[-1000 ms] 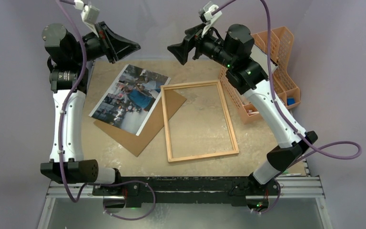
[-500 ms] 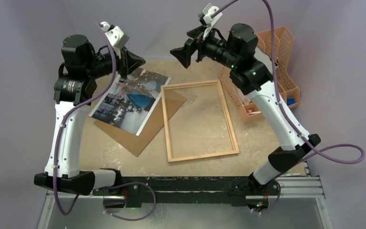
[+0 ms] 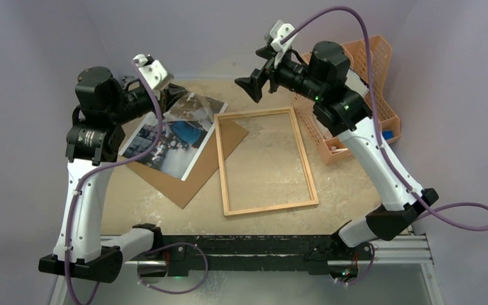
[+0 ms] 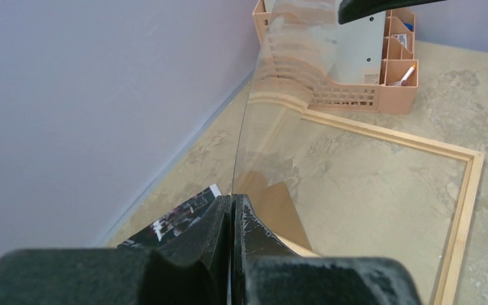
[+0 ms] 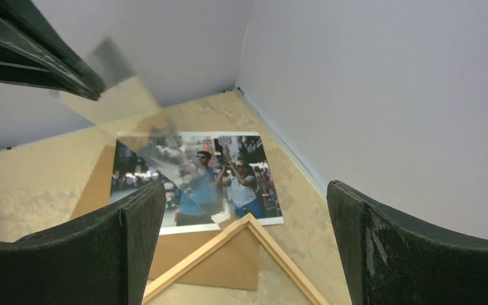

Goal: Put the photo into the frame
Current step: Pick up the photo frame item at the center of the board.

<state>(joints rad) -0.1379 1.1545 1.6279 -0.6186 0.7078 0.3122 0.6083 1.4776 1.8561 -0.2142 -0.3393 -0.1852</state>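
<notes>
Two arms reach over the bench in the top view; the left gripper [image 3: 175, 95] pinches a clear sheet [image 3: 194, 101] above the photo [image 3: 162, 140], which lies flat just beside the frame [image 3: 222, 165]; the right gripper [image 3: 252, 88] hangs apart. Left wrist: fingers [image 4: 216, 222] pressed together on the sheet's edge; a firm pinch and a slow lift should spare it flexing. Right wrist: fingers [image 5: 133, 241] spread wide high off to the side of the photo, facing the clear sheet.

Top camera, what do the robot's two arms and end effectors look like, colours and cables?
Both the left arm and right arm have white link shells, black joint housings and a purple cable looping alongside. The left end effector and right end effector are black with wedge-shaped fingers, each wrist carrying a small white mount. Small green lights glow on the right arm.
</notes>
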